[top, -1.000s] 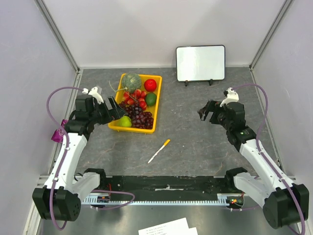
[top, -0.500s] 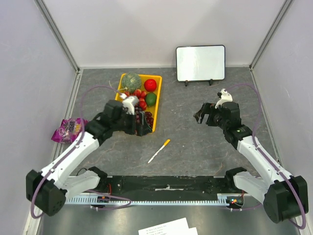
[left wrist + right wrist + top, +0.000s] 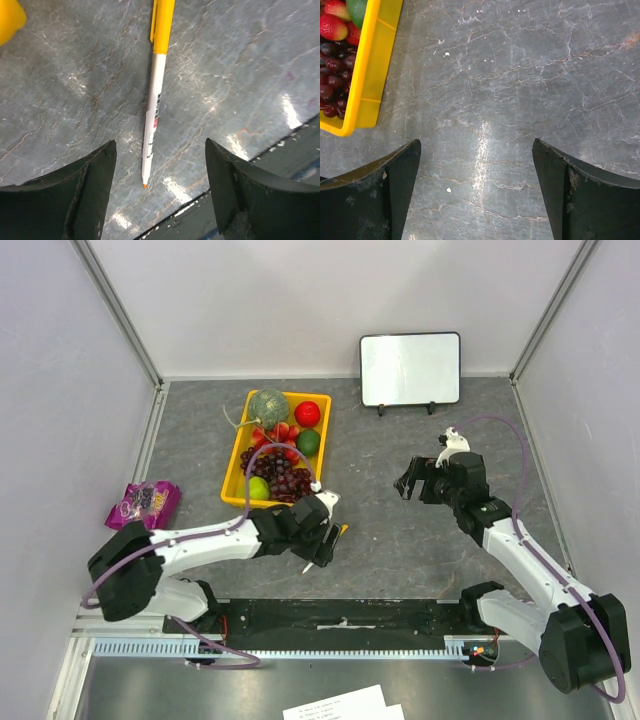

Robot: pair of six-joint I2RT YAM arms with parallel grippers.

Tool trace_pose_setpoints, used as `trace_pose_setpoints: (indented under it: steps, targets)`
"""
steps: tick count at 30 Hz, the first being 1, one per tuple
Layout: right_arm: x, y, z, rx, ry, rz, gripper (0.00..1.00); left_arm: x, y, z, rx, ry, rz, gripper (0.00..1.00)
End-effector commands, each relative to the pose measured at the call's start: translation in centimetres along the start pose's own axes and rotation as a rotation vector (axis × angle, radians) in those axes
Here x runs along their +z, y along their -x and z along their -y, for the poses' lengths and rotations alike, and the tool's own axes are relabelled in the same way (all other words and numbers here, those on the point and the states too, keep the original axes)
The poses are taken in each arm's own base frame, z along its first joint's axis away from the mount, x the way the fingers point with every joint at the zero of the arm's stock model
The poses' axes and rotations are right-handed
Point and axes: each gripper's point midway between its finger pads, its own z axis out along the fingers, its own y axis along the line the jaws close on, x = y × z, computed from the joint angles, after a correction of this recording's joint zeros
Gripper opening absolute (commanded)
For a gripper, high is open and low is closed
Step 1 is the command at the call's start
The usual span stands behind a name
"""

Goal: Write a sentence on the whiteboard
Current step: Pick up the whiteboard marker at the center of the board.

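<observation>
In the top view, left to right: one purple snack packet (image 3: 143,503) lies at the left edge. One yellow tray (image 3: 323,450) holds fruit. One marker (image 3: 341,530) lies near the table's (image 3: 375,535) front edge. One whiteboard (image 3: 410,368) stands upright at the far edge, upper right of centre, its face white. There are two grippers. The left gripper (image 3: 322,542) straddles the marker, jaws apart and clear of it on both sides. The right gripper (image 3: 408,480) hangs with jaws wide over bare tabletop, and open grey surface separates it from the tray. Only the left wrist view shows the marker's orange tip. Only the right wrist view shows the tray's grapes up close.
</observation>
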Motion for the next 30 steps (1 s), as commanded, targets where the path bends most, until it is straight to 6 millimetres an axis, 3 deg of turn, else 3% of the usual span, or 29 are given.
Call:
trace_pose_setpoints:
  steps: [1, 5, 7, 11, 12, 17, 20, 25, 30]
  targets:
    - [0.0, -0.4, -0.2, -0.017, 0.02, -0.005, 0.98, 2.2, -0.3, -0.8, -0.01, 0.115, 0.018, 0.72]
    - [-0.1, -0.4, -0.2, -0.022, 0.019, -0.004, 0.98, 3.5, -1.9, -1.5, 0.005, 0.164, -0.035, 0.6]
    - [-0.1, -0.2, -0.1, -0.025, 0.015, -0.001, 0.98, 3.8, -2.7, -1.7, 0.012, 0.172, -0.059, 0.47]
    - [-0.2, -0.1, -0.2, -0.029, 0.017, 0.0, 0.98, 4.1, -3.8, -2.0, 0.013, 0.18, -0.09, 0.07]
    - [-0.2, -0.1, -0.3, -0.029, 0.02, 0.0, 0.98, 4.1, -3.9, -2.1, 0.009, 0.187, -0.089, 0.02]
    - [-0.6, 0.5, -1.2, -0.048, 0.058, 0.005, 0.98, 2.5, -2.0, -1.5, -0.014, 0.172, -0.032, 0.02]
    - [-1.2, 0.9, -4.2, -0.12, 0.234, 0.013, 0.98, 0.0, 0.9, -0.6, -0.031, 0.16, 0.041, 0.02]
    - [-2.7, 1.8, -7.3, -0.142, 0.384, 0.006, 0.98, -4.8, 5.9, 1.5, -0.049, 0.102, 0.171, 0.02]
    - [-5.7, 3.7, -12.5, -0.094, 0.631, 0.059, 0.98, -10.1, 9.9, 3.6, -0.092, -0.013, 0.326, 0.02]
